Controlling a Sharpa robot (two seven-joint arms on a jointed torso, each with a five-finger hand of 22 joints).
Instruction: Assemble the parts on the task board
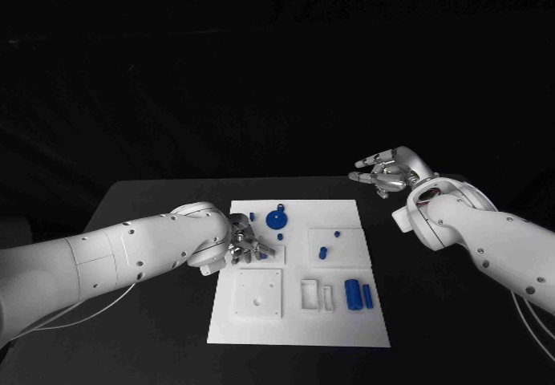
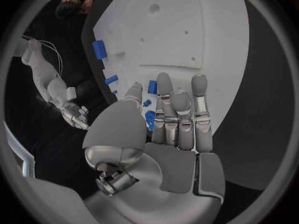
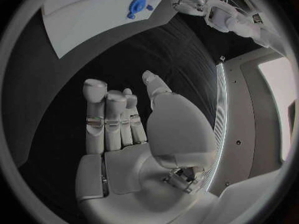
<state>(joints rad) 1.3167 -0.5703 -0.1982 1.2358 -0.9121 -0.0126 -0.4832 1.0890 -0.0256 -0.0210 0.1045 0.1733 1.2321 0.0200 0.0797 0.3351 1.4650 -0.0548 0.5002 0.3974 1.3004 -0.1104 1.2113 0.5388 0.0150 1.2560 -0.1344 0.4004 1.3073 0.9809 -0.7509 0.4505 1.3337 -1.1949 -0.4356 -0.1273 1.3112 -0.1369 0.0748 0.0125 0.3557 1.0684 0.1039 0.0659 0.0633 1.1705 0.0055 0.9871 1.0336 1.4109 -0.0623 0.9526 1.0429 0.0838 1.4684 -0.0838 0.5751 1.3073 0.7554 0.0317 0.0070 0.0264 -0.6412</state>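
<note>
Across the middle of the black worktop (image 1: 151,200) lies the white task board (image 1: 303,317), and everything here is best placed against it. On its left edge, roughly halfway along, rests the robot's left hand (image 1: 241,245), fingers extended side by side and apart from the thumb, holding nothing that I can make out; the left wrist view shows those fingers (image 2: 165,104) stretched out over the board with small blue parts just ahead of them and beside the thumb. Well off the board's far right corner hangs the right hand (image 1: 387,174), fingers loosely curled, empty, above bare worktop. Toward the board's far end sits the round blue disc (image 1: 277,219), and just nearer than it a small blue peg (image 1: 281,237), which lies close to the left fingertips. Two short blue pieces (image 1: 325,252) stand on the raised square at the board's right, and two longer blue cylinders (image 1: 353,295) lie near its right edge with their long axes running along the board's length. I judge the left hand far nearer to the loose parts, the peg lying just beyond its fingertips.
</note>
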